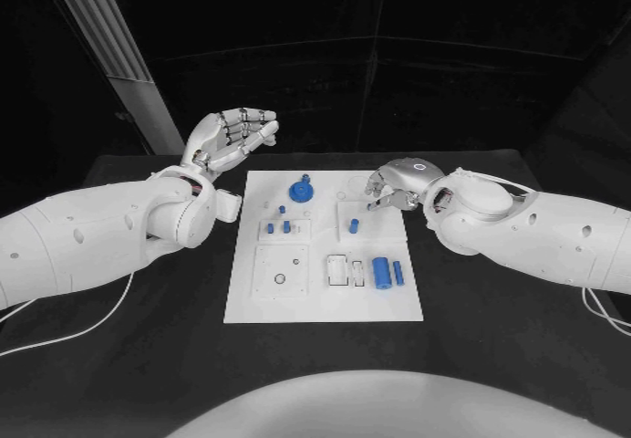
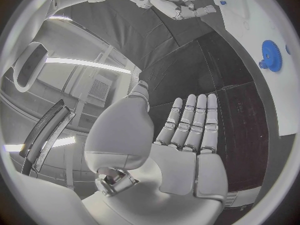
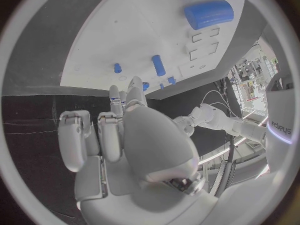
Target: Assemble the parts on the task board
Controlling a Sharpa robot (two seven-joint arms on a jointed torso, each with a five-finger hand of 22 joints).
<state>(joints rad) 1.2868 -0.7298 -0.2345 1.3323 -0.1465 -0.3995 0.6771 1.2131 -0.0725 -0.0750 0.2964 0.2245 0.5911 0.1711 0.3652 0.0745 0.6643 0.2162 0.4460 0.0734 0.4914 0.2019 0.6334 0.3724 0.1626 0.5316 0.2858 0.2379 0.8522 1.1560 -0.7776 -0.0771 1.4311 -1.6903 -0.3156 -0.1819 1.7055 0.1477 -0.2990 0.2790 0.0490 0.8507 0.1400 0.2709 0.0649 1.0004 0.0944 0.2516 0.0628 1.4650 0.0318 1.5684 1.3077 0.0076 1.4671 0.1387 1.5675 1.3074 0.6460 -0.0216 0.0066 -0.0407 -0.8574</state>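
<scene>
The white task board (image 1: 329, 297) lies mid-table. On it stand a blue gear (image 1: 301, 192), three short blue pegs (image 1: 277, 224) and another peg (image 1: 354, 224). Two blue cylinders (image 1: 388, 272) lie at its right side. My left hand (image 1: 234, 135) is raised above the table beyond the board's far left corner, fingers straight and close together, holding nothing. My right hand (image 1: 395, 187) hovers over the board's far right corner. Thumb and a finger (image 3: 115, 94) are pressed together on what looks like a small blue part (image 3: 115, 101). The other fingers are curled.
A grey post (image 1: 125, 73) stands beyond the table's far left corner. Cables (image 1: 79, 324) trail across the black table under both arms. In the left wrist view the gear (image 2: 271, 55) and board (image 2: 262, 20) lie beyond my left hand (image 2: 187, 130).
</scene>
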